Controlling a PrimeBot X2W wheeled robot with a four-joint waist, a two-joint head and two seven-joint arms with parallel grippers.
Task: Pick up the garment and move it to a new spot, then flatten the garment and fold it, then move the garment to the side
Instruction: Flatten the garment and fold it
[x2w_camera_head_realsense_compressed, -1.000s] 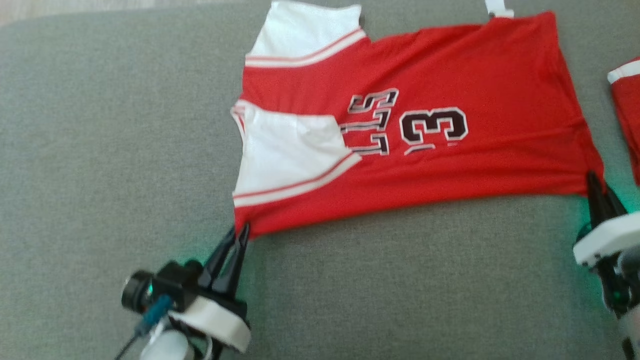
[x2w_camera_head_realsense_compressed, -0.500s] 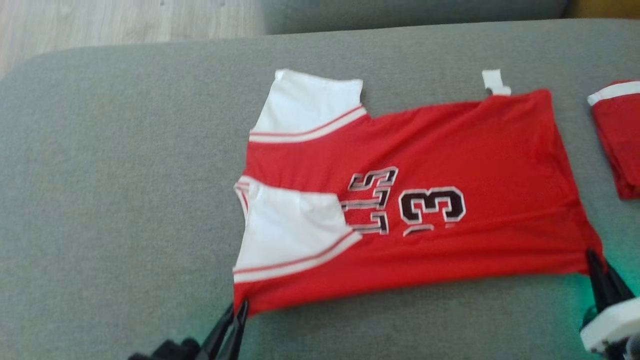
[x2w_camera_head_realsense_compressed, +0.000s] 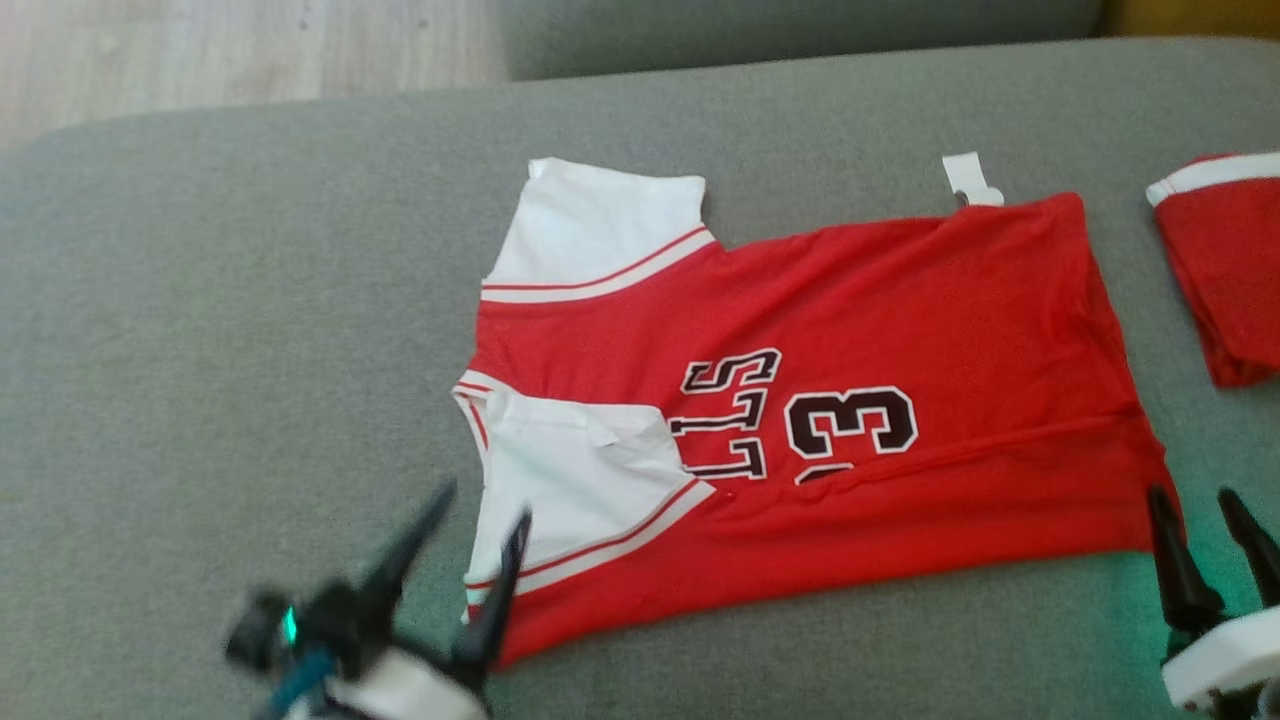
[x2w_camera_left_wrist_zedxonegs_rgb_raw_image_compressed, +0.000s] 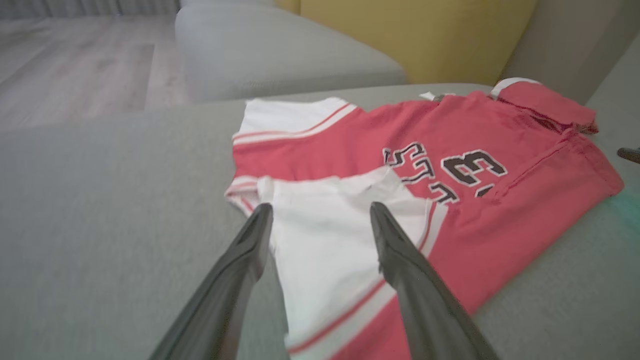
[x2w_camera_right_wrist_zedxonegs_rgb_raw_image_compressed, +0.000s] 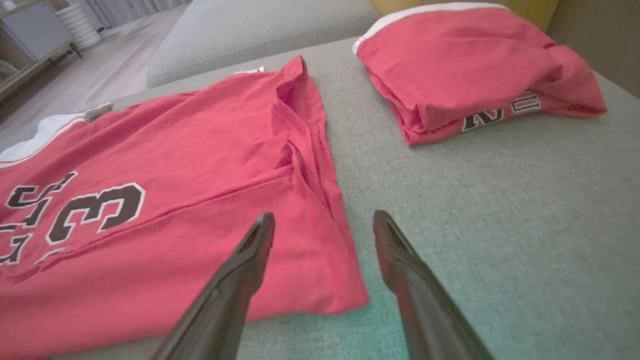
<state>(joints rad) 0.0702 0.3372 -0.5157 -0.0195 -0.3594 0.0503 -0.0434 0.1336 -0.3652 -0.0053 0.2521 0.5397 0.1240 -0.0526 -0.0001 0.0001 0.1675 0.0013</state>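
You see the left gripper (x2w_camera_head_realsense_compressed: 483, 502) and right gripper (x2w_camera_head_realsense_compressed: 1192, 495) with fingers spread wide, empty, at the near corners of the red jersey (x2w_camera_head_realsense_compressed: 900, 290) lying on the grey cushion (x2w_camera_head_realsense_compressed: 250, 300).

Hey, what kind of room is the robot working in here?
Probably a home living room: the red jersey lies on a grey upholstered sofa seat, with pale wood flooring beyond it and what looks like a yellow cushion behind.
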